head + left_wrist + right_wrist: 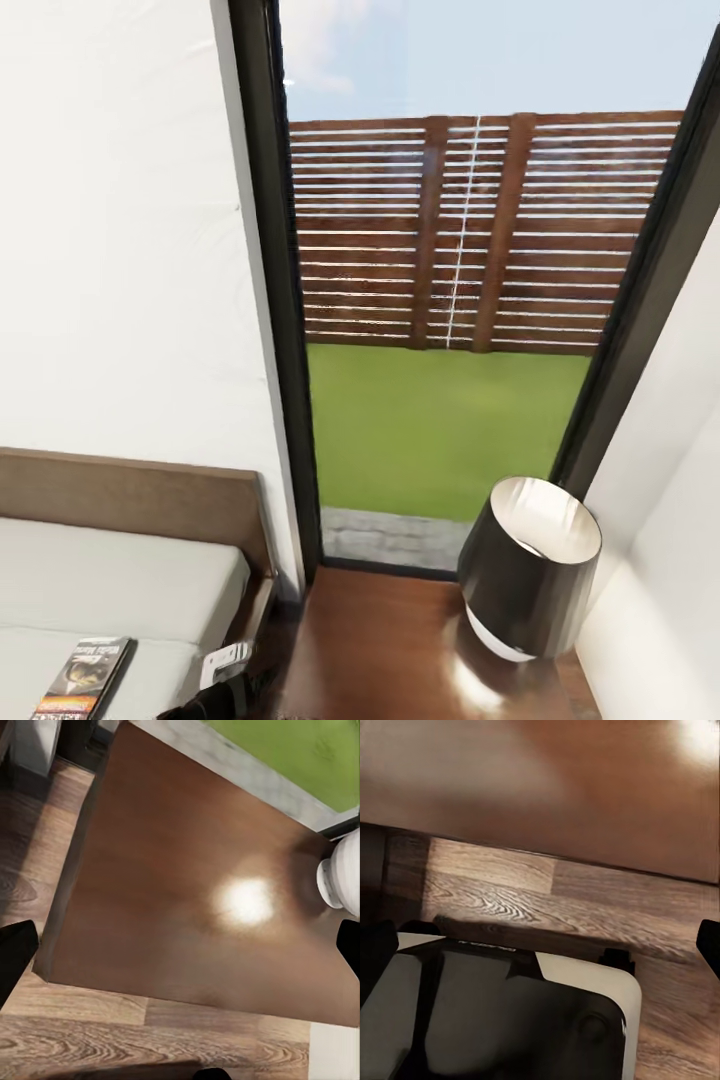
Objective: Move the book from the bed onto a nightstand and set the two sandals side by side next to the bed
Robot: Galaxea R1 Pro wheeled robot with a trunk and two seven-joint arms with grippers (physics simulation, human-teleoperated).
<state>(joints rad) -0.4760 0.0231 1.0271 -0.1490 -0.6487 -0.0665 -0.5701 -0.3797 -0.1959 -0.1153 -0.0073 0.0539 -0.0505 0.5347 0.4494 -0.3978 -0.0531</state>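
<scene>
Book (82,678), one, thin paperback, dark cover with an orange strip and a picture, flat on the pale grey mattress of the bed (110,590) at the lower left of the head view, near the mattress edge that faces the nightstand (390,650). One bed: dark brown wooden headboard and side rail, plain smooth mattress. One nightstand just beside it, glossy reddish-brown top, square-cornered, carrying a bright reflected highlight. One lamp (528,567) standing on the nightstand's far right part: dark tapered shade with a pale shiny inside, white rounded base. Between bed and nightstand, at the bottom edge of the head view, a white and black part of the robot's arm (228,672); gripper itself not made out there.

Behind the nightstand, one tall dark-framed window (290,400), with a slatted brown wooden fence (480,230), green grass (440,430), a grey paved strip and blue sky beyond. White walls on both sides.

From the left wrist camera: nightstand top (180,892) seen from above, with its highlight, lamp base (341,874) at its edge, brown wood-plank floor (112,1035) alongside. Left gripper's (184,952) dark fingertips (15,956) at opposite picture edges, spread wide, nothing between them.

From the right wrist camera: blurred brown nightstand surface, plank floor (547,900), and a white-rimmed black robot body panel (510,1012) close below. Right gripper's (544,949) dark fingertips (376,952) likewise far apart, holding nothing.
</scene>
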